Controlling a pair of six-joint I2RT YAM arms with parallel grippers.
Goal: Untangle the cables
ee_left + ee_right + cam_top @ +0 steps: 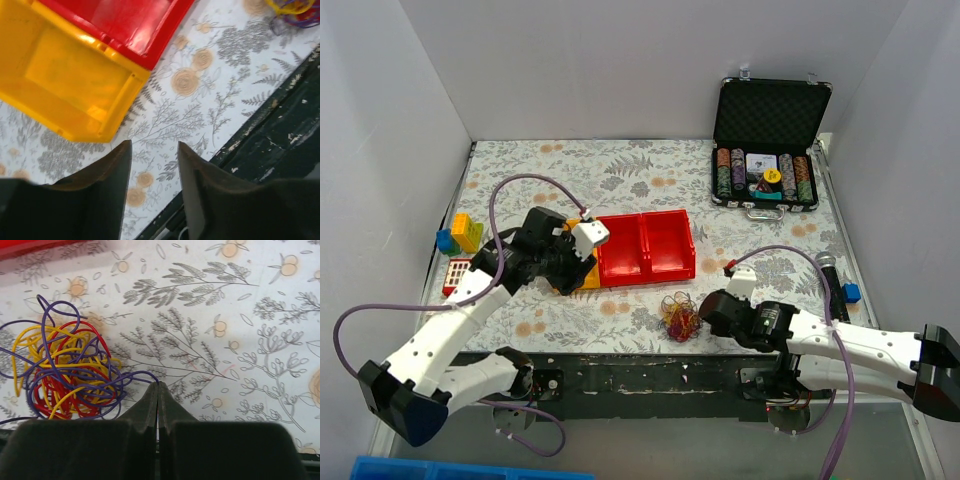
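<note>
The right gripper [157,386] has its two fingers pressed tight together. The cables [65,372], a messy ball of purple, yellow and red loops, lie just left of the tips; one purple loop runs right up to them, but it is hard to see if it is pinched. The left gripper [153,146] has a small gap between its fingers with nothing in it, and far past its tips the cables are cut off at the picture's edge.

1. No word, number or brand can be read in any of the three views
2. White box [761,165] inside the black case [772,110], far right: a dark printed mark, too small to read
</note>
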